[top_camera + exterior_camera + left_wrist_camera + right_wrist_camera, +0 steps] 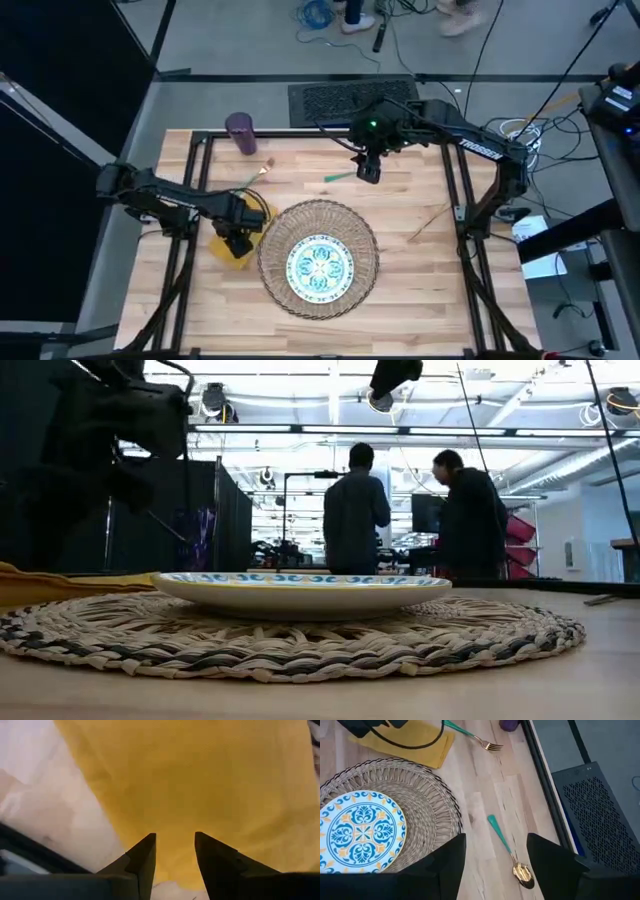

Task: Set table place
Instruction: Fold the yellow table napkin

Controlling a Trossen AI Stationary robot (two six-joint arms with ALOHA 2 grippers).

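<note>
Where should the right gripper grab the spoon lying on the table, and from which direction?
Grip the spoon on its slim teal handle, near the middle, coming straight down from above. It lies flat on the bare table, so the right gripper, open above it, should straddle the handle across its width; the gold bowl is wider and rounded.

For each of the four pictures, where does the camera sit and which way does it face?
High: overhead, straight down; both arms, table.
Low: table-top height, facing the room; placemat, plate, two people.
Left wrist: down onto the napkin; open left tool.
Right wrist: down on the spoon; open right tool.
Shared: the napkin.
</note>
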